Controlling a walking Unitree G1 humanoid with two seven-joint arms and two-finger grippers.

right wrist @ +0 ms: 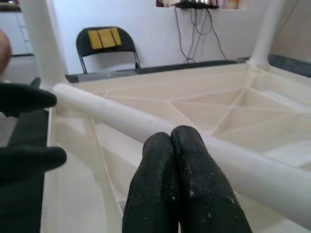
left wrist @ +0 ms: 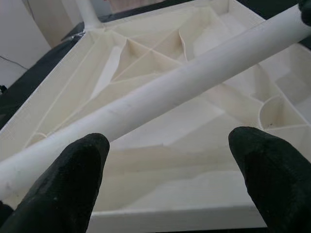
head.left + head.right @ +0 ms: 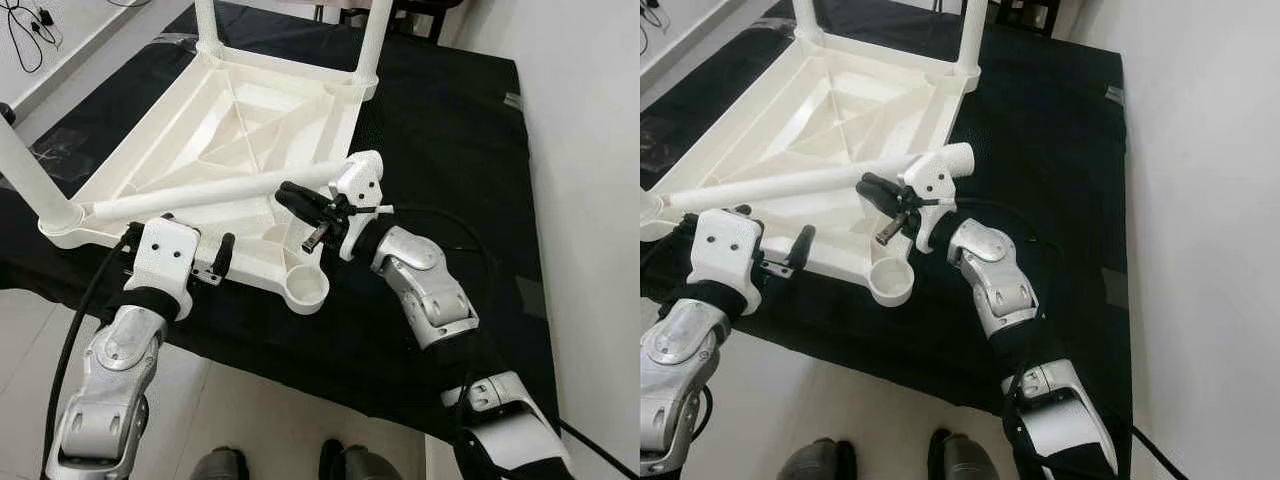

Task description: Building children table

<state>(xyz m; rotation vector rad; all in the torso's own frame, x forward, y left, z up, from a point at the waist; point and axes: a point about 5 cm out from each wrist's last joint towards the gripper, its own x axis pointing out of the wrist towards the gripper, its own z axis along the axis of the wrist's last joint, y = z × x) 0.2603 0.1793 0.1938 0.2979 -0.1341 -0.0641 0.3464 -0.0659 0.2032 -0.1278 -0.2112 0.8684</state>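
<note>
A white plastic children's table [image 3: 190, 130] lies upside down on a black cloth [image 3: 440, 130], with upright legs in three corner sockets. The near right socket [image 3: 305, 290] has no leg in it. A loose white leg [image 3: 210, 192] lies slanted across the underside. My right gripper [image 3: 287, 193] is shut, its fingertips [image 1: 171, 138] pressed together right against the loose leg [image 1: 121, 119] near one end; nothing shows between them. My left gripper [image 3: 180, 237] hovers at the table's near edge, open, its fingers [image 2: 73, 165] spread with the leg [image 2: 160, 92] just beyond them.
The black cloth ends close in front of me, with pale tile floor [image 3: 260, 420] below it. A white wall [image 3: 590, 150] runs along the right. Cables [image 3: 25, 35] lie at the far left. A black chair [image 1: 104, 41] stands beyond the table.
</note>
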